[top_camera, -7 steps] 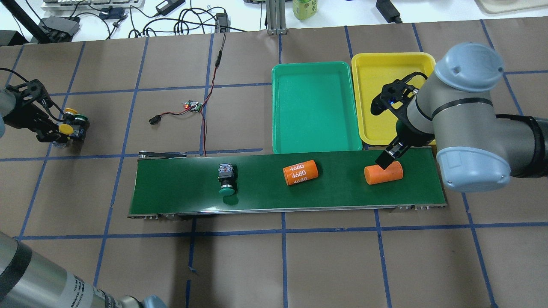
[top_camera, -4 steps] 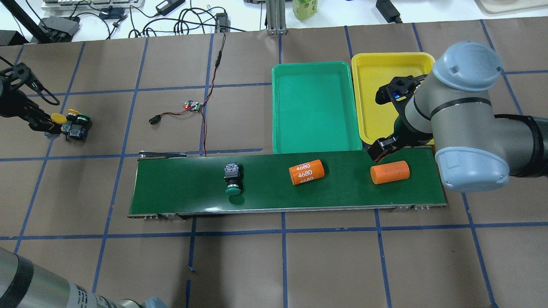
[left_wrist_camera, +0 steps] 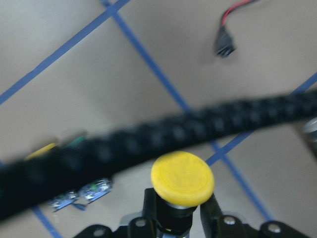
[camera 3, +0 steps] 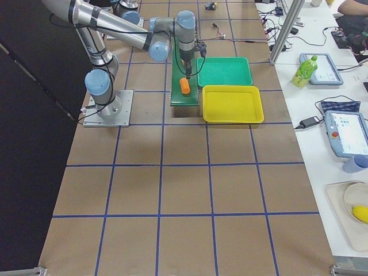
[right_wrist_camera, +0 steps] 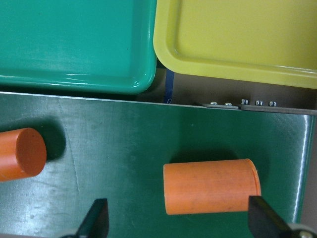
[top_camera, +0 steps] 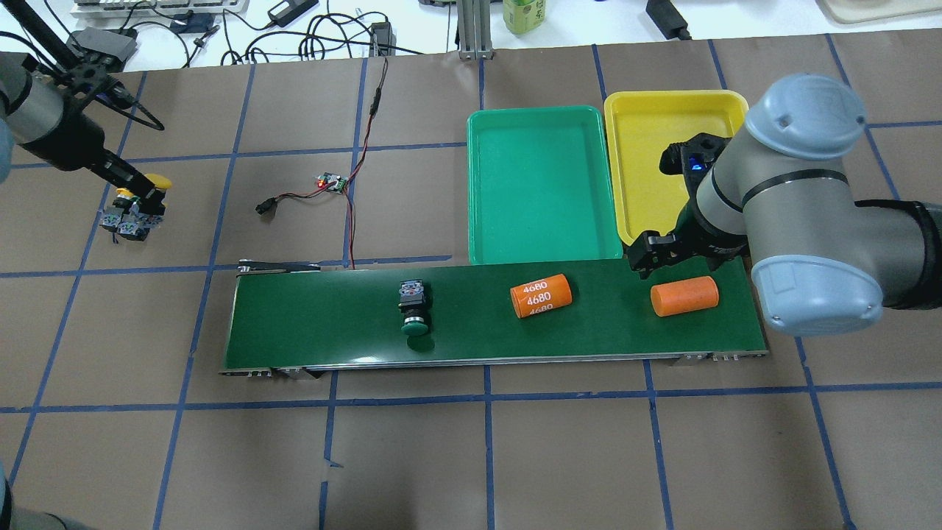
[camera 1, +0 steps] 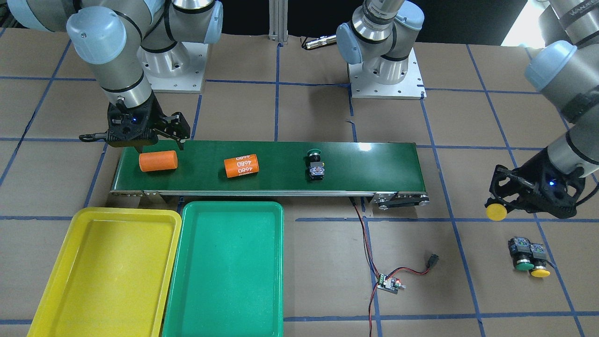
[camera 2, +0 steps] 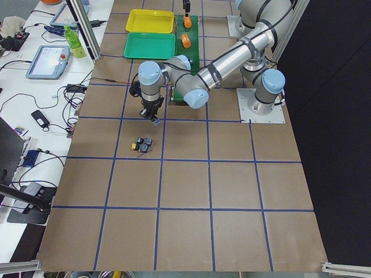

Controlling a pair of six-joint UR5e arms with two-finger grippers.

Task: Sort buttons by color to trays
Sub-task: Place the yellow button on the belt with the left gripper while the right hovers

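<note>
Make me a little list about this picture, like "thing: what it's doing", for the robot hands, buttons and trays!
left gripper: shut on held yellow button
right gripper: open, over plain orange cylinder
conveyor belt: carries belt green button, plain orange cylinder, 4680 cylinder
table: table green button and table yellow button, side by side
yellow tray: no buttons in it
green tray: no buttons in it
sorted so far: none
</note>
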